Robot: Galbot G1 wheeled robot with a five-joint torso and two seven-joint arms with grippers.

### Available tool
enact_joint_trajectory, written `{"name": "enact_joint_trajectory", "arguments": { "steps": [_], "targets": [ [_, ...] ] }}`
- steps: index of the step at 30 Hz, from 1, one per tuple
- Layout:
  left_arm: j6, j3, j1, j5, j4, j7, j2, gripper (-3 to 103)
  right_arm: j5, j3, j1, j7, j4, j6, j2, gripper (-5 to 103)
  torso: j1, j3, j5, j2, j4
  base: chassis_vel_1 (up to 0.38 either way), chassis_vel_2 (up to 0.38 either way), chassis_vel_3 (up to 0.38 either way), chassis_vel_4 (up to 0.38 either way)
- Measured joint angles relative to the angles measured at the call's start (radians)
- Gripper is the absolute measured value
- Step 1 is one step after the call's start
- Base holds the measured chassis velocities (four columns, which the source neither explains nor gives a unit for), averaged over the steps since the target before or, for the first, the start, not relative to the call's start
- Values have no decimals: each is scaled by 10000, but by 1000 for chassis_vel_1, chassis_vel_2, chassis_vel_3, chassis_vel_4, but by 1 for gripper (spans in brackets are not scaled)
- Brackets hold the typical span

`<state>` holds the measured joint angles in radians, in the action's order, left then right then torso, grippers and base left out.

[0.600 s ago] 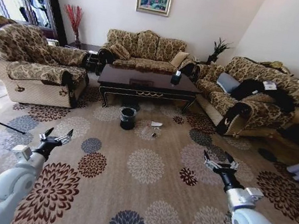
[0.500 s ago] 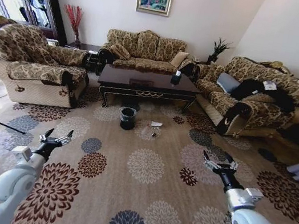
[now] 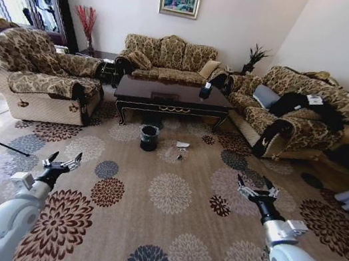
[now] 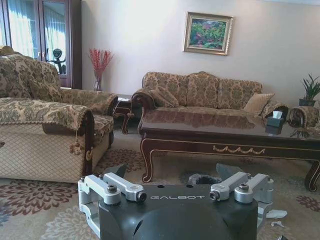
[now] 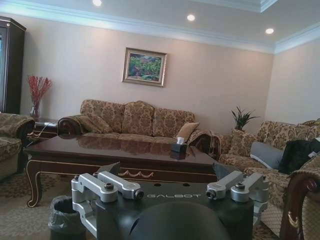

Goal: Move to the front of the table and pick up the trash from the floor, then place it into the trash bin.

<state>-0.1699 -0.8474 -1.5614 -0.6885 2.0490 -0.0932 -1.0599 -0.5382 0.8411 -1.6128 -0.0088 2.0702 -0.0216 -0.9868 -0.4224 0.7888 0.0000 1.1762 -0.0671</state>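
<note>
You sit well short of the bench (image 3: 170,96), both left claw (image 3: 60,163) and right claw (image 3: 251,186) spread wide and empty; trash (image 3: 182,145) lies on the floor (image 3: 162,236) just beside the trash bin (image 3: 149,137), so driving too close risks knocking it.

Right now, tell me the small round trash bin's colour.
Black small round trash bin; clearest in the head view.

Both arms reach forward, left hand (image 3: 60,164) and right hand (image 3: 250,184) empty (fingers spread).
</note>
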Motion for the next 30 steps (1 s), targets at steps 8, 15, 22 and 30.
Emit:
{"name": "enact_joint_trajectory", "arguments": {
  "steps": [8, 15, 22, 30],
  "targets": [
    [158, -18, -25, 306, 15, -175, -154, 100, -88, 16, -12, 166, 87, 119, -30, 100, 48, -60, 0, -105, 0, 0, 0, 0, 0],
    [163, 50, -110, 496, 75, -106, -206, 100, -40, 106, -145, 143, 186, 138, -81, 100, 224, -267, 0, -491, 0, 0, 0, 0, 0],
    [146, 123, -304, 517, 99, -2, 205, 100, 366, 182, -541, 15, 366, -65, -273, 100, 415, -502, 0, -917, -1, 0, 0, 0, 0],
    [91, 134, -440, 635, 209, -81, 67, 100, 376, 108, -637, -7, 443, -106, -327, 100, 592, -716, -1, -1307, 0, 0, 0, 0, 0]
  ]
}}
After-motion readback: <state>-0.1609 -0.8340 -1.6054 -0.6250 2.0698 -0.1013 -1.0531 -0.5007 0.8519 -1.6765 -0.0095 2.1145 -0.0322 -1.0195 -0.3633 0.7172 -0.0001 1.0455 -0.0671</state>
